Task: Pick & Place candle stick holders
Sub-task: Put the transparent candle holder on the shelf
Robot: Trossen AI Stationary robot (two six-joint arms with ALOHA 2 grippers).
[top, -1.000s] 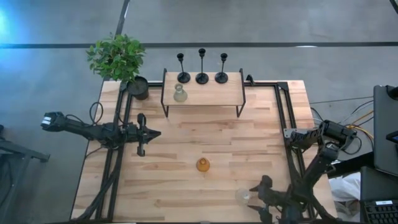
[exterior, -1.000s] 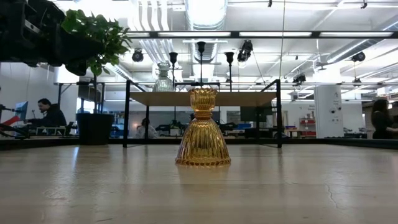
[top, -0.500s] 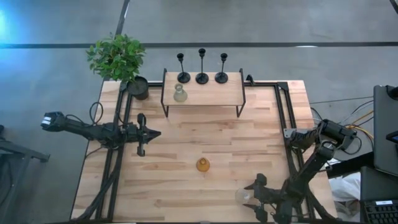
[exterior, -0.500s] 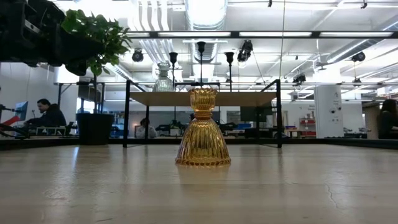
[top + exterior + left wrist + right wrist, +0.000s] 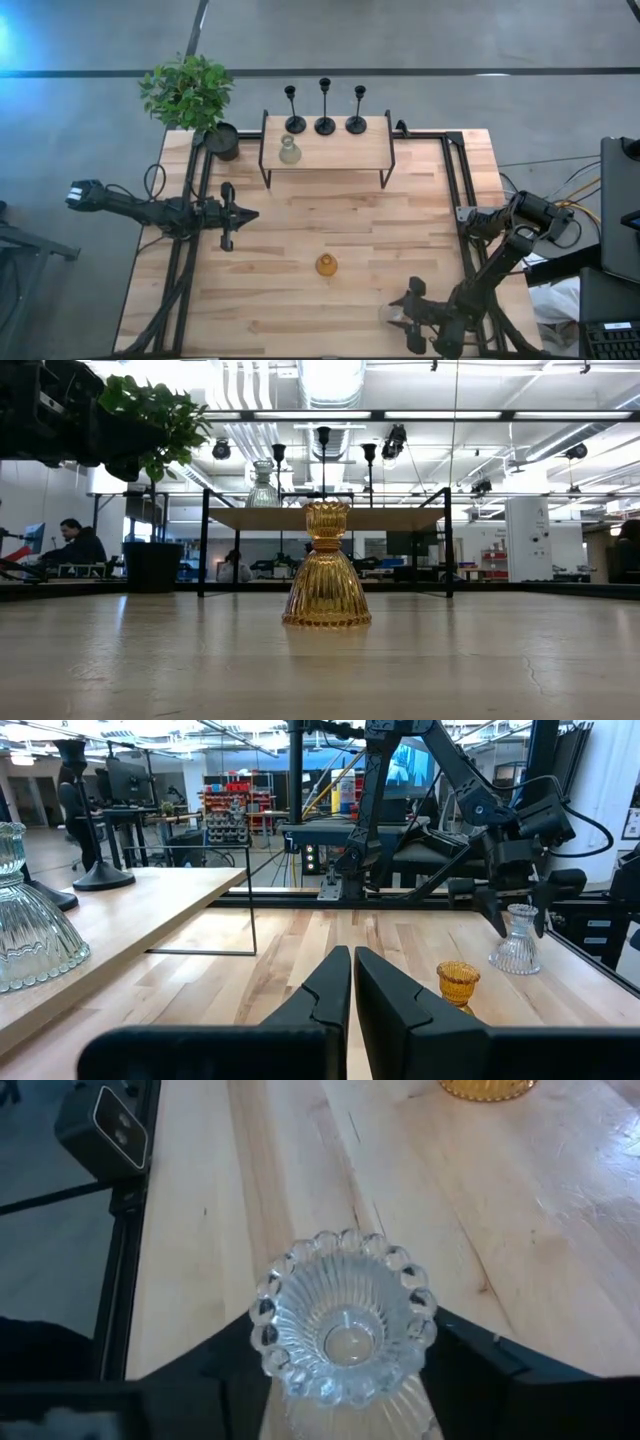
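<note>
Three black candle stick holders (image 5: 290, 108) (image 5: 325, 103) (image 5: 358, 107) stand on their round bases along the far edge of a raised wooden shelf (image 5: 340, 150). No gripper is near them. My right gripper (image 5: 401, 316) is open near the table's front right. It hangs over a clear glass vase (image 5: 343, 1330) that stands on the table, one finger on each side of its rim. The same vase shows in the left wrist view (image 5: 518, 942). My left gripper (image 5: 250, 213) is shut and empty, raised over the table's left half, pointing right. My right gripper comes down from above around the clear vase's beaded rim (image 5: 420, 1302), with one finger (image 5: 228, 1372) on each side. I cannot tell whether the fingers touch the glass. The vase stands upright on the table.
An amber glass vase (image 5: 326, 265) stands near the table's middle and fills the low view (image 5: 326, 570). A greenish glass vase (image 5: 289, 150) sits on the shelf's left part. A potted plant (image 5: 222, 140) stands at the far left. Black rails (image 5: 462, 200) run along both sides.
My right gripper has moved toward the table's left edge, onto the clear vase, and now stands around it. The vase has stayed in place.
</note>
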